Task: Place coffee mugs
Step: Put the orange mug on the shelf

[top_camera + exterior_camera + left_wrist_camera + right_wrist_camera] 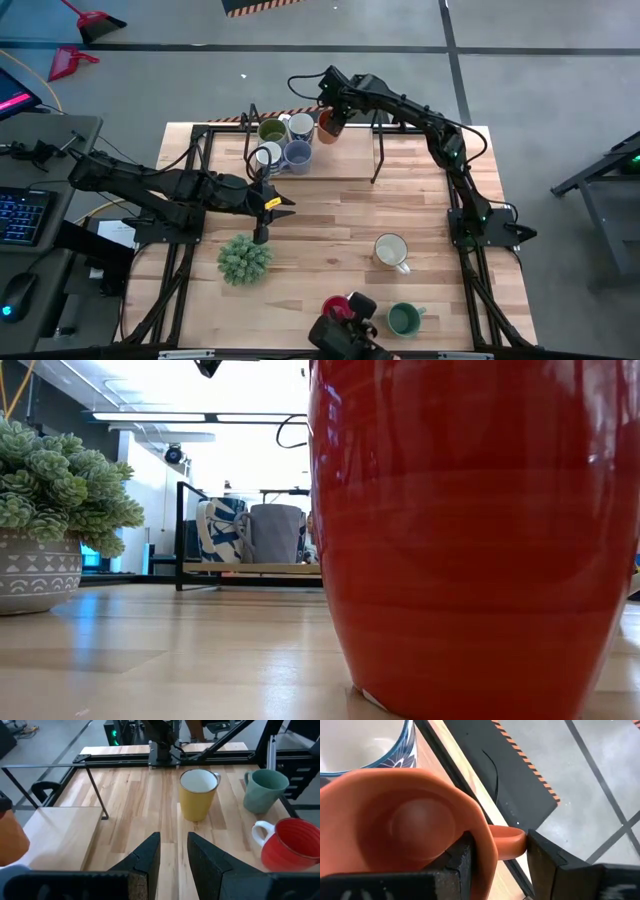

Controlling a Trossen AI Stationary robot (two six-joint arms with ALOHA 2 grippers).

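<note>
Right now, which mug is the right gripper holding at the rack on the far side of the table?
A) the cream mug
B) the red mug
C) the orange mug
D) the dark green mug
C: in the right wrist view the right gripper has one finger inside the orange mug and the other outside its wall, beside the handle.

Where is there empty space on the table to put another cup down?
The widest bare wood is mid-table, between the plant and the cream mug. The raised shelf is bare at its right end, beyond the orange mug in the right gripper. It's crowded where the other mugs cluster at the shelf's left end.
</note>
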